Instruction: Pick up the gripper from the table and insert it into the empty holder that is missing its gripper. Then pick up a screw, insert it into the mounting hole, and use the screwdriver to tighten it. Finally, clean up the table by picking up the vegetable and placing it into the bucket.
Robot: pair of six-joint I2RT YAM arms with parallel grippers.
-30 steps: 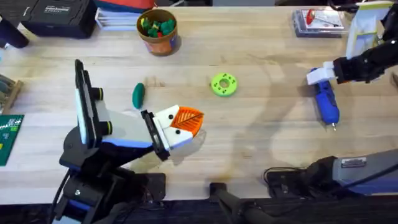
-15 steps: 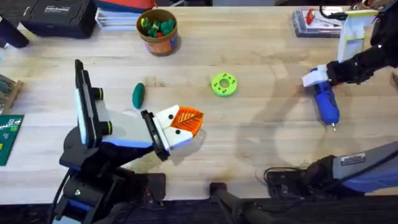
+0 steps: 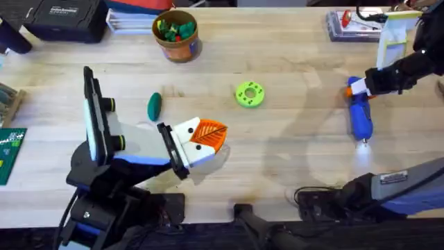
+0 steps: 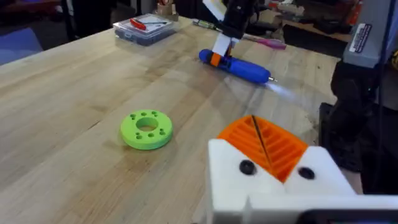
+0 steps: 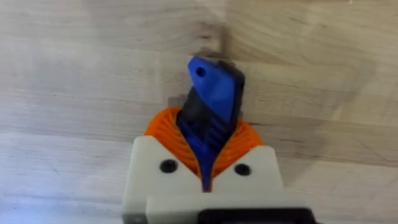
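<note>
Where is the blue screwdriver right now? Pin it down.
In the overhead view the screwdriver lies on the table's right side, its rear end clamped in the right claw, well right of the green disc.

Table (image 3: 291, 160): light butcher-block top, plank seams visible. Lying on it: bucket (image 3: 177, 43) near the far edge, small toys inside; vegetable (image 3: 154, 105), left of centre; lime-green disc (image 3: 250, 94), mid-table; screwdriver (image 3: 360, 118), right side, tip toward the near edge; black case (image 3: 66, 17), far left corner; clear box (image 3: 355, 24), far right.
</note>
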